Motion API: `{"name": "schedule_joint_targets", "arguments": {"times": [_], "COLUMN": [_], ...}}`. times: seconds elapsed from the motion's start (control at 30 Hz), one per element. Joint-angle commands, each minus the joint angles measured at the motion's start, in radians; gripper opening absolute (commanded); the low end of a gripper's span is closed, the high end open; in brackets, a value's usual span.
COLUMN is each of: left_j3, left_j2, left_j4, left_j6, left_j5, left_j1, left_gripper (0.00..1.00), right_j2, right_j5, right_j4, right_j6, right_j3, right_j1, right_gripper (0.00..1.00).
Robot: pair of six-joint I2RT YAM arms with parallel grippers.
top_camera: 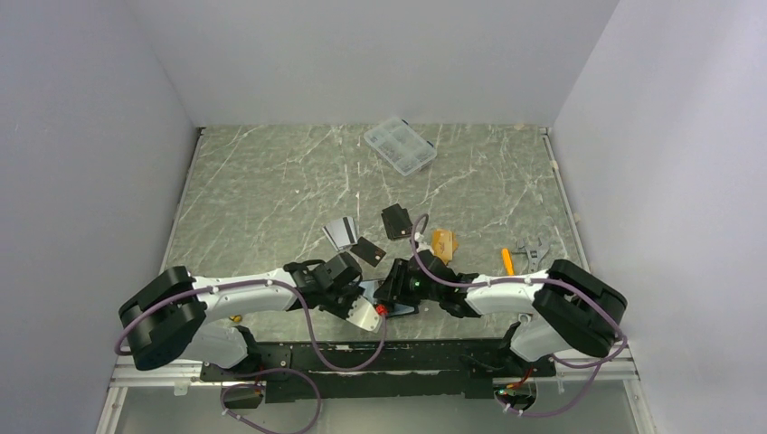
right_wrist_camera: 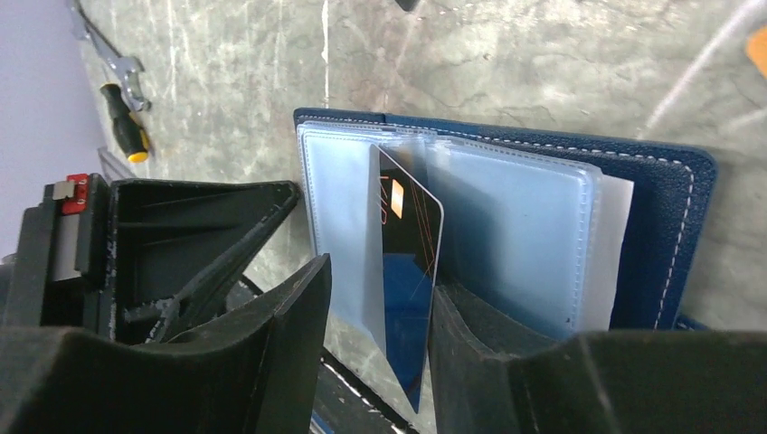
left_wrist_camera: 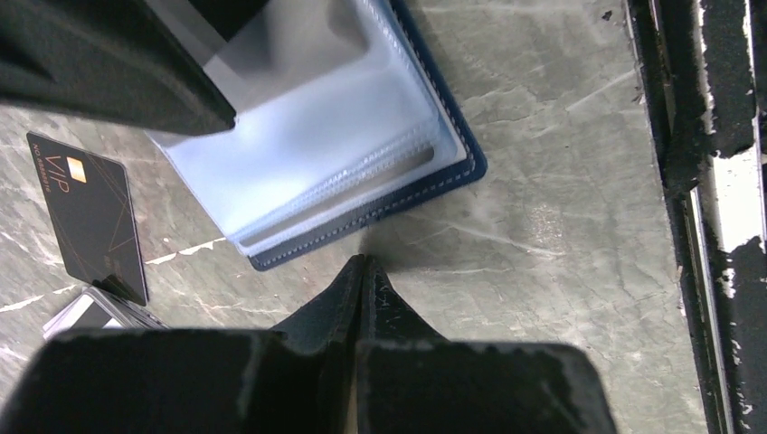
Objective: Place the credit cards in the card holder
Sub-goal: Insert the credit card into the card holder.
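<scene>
Open and flat on the marble table (top_camera: 271, 181): the card holder (right_wrist_camera: 651, 208) (navy cover down, clear sleeves up). Over it, the right gripper (right_wrist_camera: 380, 289), jaws apart, with a black card (right_wrist_camera: 411, 244) standing on edge between them, one end tucked among the sleeves. Just beside the holder's navy edge, the left gripper (left_wrist_camera: 364, 267), tips pressed together; cannot tell whether anything is pinched. Beyond the holder and near it, lying loose: a black VIP card (left_wrist_camera: 90, 217), a fanned pile of silver cards (top_camera: 339, 232), a pile of black ones (top_camera: 395, 221), a pile of orange-gold cards (top_camera: 443, 242). Far beyond the holder, a clear compartment box (top_camera: 401, 146); off to the holder's right, a screwdriver (right_wrist_camera: 122, 108) and a wrench (right_wrist_camera: 108, 59).
</scene>
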Motion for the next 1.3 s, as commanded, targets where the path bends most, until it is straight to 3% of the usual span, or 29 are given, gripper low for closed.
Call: {"name": "schedule_joint_targets", "arguments": {"times": [0.0,0.27,0.43,0.6,0.9,1.03,1.13,1.27], "left_j3": [-0.016,-0.016,0.019,0.023,0.062,0.112,0.139,0.140], "left_j2": [-0.024,-0.065,-0.089,-0.126,-0.181,-0.160,-0.123,-0.059], "left_j4": [0.006,0.017,-0.030,-0.056,-0.128,-0.123,-0.081,-0.044], "left_j6": [-0.015,-0.047,-0.056,-0.047,-0.054,-0.107,-0.132,-0.102], "left_j5": [0.037,0.068,0.154,0.197,0.302,0.384,0.439,0.386], "left_j1": [0.009,0.032,0.118,0.194,0.315,0.316,0.307,0.220], "left_gripper": [0.03,0.02,0.01,0.00,0.00,0.00,0.00,0.00], "right_j2": [-0.039,0.064,0.081,0.053,0.016,-0.026,-0.080,-0.132], "right_j5": [0.133,0.221,0.281,0.321,0.341,0.305,0.231,0.172], "right_j4": [-0.265,-0.503,-0.653,-0.721,-0.711,-0.637,-0.478,-0.390], "right_j6": [-0.008,-0.022,-0.020,0.000,-0.008,-0.007,-0.018,-0.028], "right_j3": [0.017,0.179,0.259,0.271,0.268,0.223,0.139,0.071], "right_j1": [0.024,0.083,0.115,0.139,0.145,0.144,0.126,0.093], "right_gripper": [0.46,0.53,0.59,0.78,0.78,0.77,0.76,0.76]}}
